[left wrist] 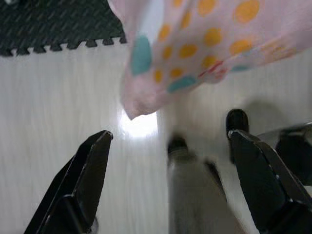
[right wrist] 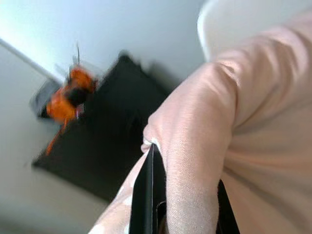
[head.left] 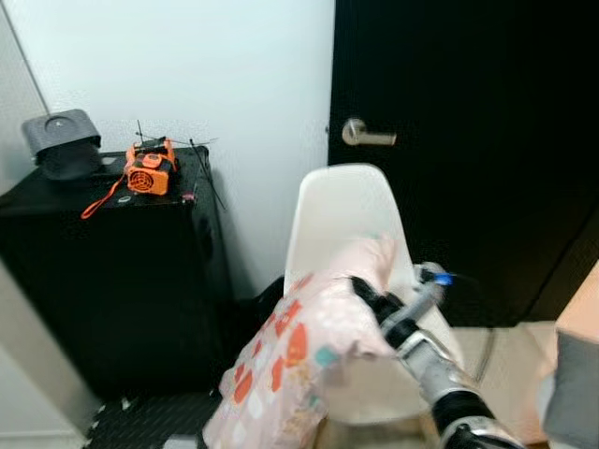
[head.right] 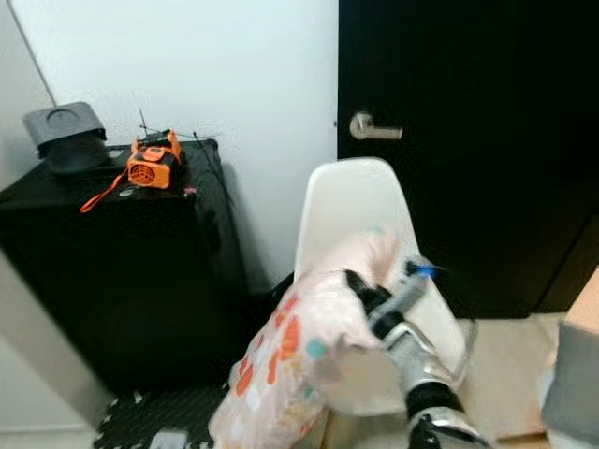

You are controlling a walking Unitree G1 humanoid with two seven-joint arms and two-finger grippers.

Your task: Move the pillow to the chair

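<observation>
Right gripper (head.left: 360, 288) jaws clenched on pink patterned pillow (head.left: 290, 360), held against front of white chair (head.left: 342, 220). Left gripper (left wrist: 168, 161) jaws released, over floor (left wrist: 58, 107). Black cabinet (head.left: 103, 271) left.

Even, soft indoor light fills the head views; the black door (head.left: 468, 187) and cabinet (head.left: 112, 281) lose detail in darkness. Between the left gripper's (left wrist: 170, 146) spread fingers, glare spots the pale floor (left wrist: 63, 122). Past the right gripper's (right wrist: 183, 195) fingers, the orange device (right wrist: 66, 97) is smeared with blur.
</observation>
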